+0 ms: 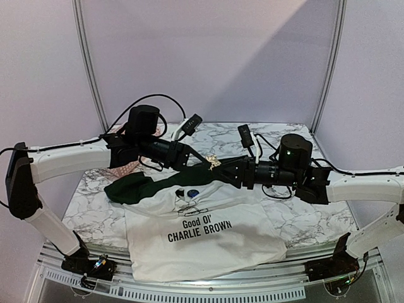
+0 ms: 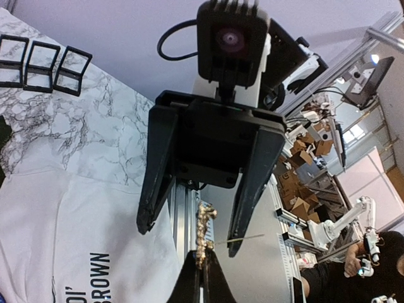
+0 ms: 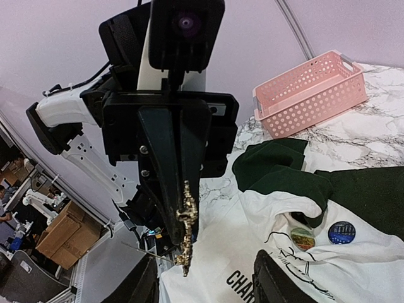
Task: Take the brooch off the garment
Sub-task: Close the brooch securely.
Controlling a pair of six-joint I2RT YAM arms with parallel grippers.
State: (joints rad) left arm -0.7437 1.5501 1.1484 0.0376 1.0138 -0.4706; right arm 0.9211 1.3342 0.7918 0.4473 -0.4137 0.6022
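the left gripper (image 2: 202, 260) has its fingers pressed together on the gold brooch (image 2: 204, 230), holding it in the air above the garment (image 1: 202, 249). the right gripper (image 2: 189, 238) faces it with fingers spread, one on each side of the brooch (no contact that i can see). the garment lies on the marble table (image 1: 303, 214), with two round badges (image 3: 341, 232) near its collar.

Left jaws shut, right jaws apart.
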